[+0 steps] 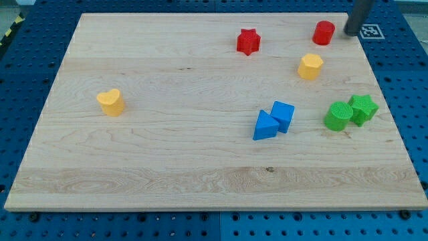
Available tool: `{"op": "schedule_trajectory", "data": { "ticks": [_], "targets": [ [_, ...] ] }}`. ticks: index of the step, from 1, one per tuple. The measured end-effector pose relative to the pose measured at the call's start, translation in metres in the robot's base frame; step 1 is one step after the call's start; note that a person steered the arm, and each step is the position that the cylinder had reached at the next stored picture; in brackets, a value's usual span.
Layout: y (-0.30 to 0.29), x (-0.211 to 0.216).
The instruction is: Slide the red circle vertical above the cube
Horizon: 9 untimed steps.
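Observation:
The red circle (pixel 324 32) stands near the board's top right corner. The blue cube (pixel 283 115) sits right of centre, touching a blue triangle (pixel 265 126) at its lower left. My tip (pixel 350 33) is at the top right, just right of the red circle with a small gap between them. The rod runs up out of the view's top edge.
A red star (pixel 248 41) lies at top centre-right. A yellow hexagon (pixel 310 67) sits below the red circle. A yellow heart (pixel 111 102) is at the left. A green cylinder (pixel 338 116) and a green star (pixel 363 108) touch at the right edge.

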State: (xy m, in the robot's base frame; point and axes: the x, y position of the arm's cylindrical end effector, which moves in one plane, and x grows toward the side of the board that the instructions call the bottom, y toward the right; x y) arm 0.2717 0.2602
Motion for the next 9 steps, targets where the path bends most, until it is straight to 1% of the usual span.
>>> {"op": "schedule_trajectory", "data": {
  "ticks": [1, 2, 3, 4, 5, 6, 7, 8, 9],
  "targets": [
    [-0.067, 0.036],
    [-0.091, 0.041],
    [-0.058, 0.024],
    [-0.042, 0.004],
    [-0.042, -0.009],
    [-0.046, -0.020],
    [-0.086, -0.022],
    [-0.107, -0.022],
    [-0.107, -0.047]
  ]
}}
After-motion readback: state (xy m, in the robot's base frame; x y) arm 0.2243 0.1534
